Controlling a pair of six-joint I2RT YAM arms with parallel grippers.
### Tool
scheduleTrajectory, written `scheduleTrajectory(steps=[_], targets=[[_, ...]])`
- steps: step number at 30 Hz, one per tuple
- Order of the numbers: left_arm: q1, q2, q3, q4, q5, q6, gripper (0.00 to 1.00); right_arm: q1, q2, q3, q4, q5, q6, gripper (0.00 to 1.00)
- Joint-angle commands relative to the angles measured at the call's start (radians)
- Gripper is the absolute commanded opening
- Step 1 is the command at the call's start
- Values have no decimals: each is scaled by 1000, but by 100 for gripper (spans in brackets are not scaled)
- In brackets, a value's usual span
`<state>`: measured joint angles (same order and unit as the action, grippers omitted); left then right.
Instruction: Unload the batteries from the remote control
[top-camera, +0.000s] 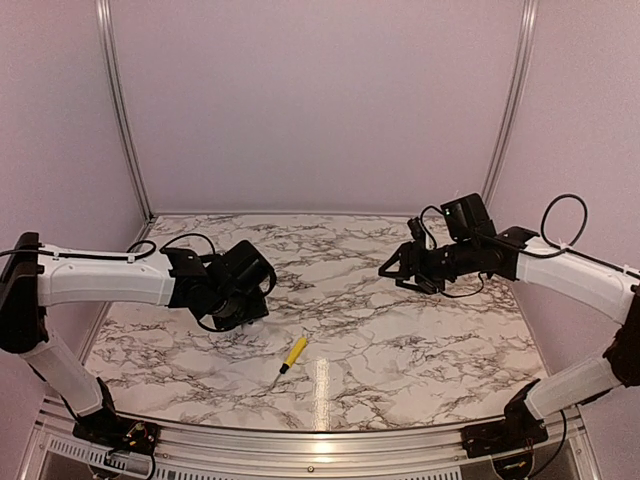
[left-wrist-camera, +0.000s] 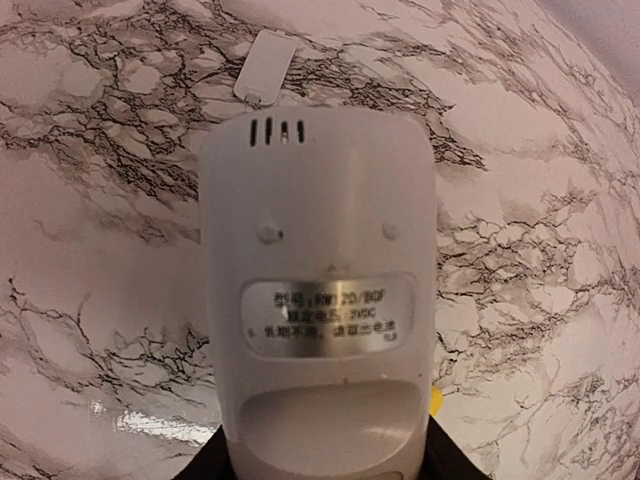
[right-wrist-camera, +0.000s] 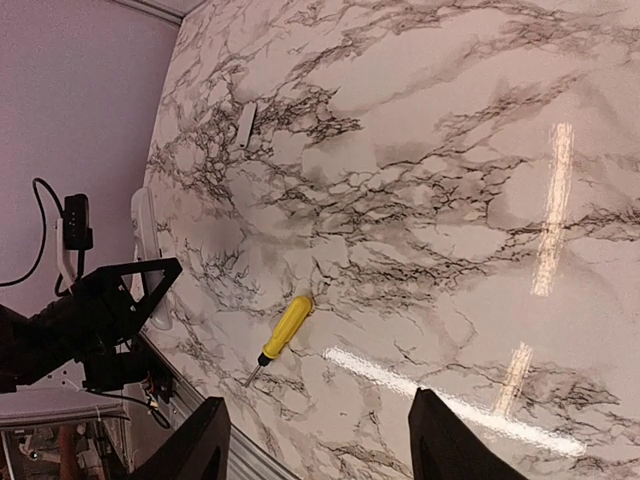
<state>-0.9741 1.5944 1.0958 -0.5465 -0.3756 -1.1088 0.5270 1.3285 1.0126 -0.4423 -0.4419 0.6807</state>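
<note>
My left gripper (left-wrist-camera: 325, 468) is shut on the white remote control (left-wrist-camera: 318, 300) and holds its near end. The remote fills the left wrist view, showing a silver label and a shallow recess near the fingers. In the top view the left gripper (top-camera: 240, 298) is low over the table's left middle, hiding most of the remote. The right wrist view shows the remote (right-wrist-camera: 146, 250) edge-on. No batteries show in any view. My right gripper (top-camera: 393, 268) is open and empty, raised over the right side; its fingers (right-wrist-camera: 428, 430) frame bare table.
A small white cover piece (left-wrist-camera: 265, 66) lies on the marble beyond the remote's far end; it also shows in the right wrist view (right-wrist-camera: 246, 124). A yellow-handled screwdriver (top-camera: 292, 354) lies near the front middle, also in the right wrist view (right-wrist-camera: 283, 328).
</note>
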Motion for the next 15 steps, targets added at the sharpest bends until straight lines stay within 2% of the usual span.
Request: scheduleTrajectory(steps=[1,8,15], targets=[[42,18,-25,-60,27,-237,20,-1,-38,-24,-5,41,38,60],[49,66,-38,-50,93,-539,18,-1,-59,-45,-7,51,50,60],[49,110,-49,-65,139,-700,22,-1,-62,-29,-36,61,37,60]])
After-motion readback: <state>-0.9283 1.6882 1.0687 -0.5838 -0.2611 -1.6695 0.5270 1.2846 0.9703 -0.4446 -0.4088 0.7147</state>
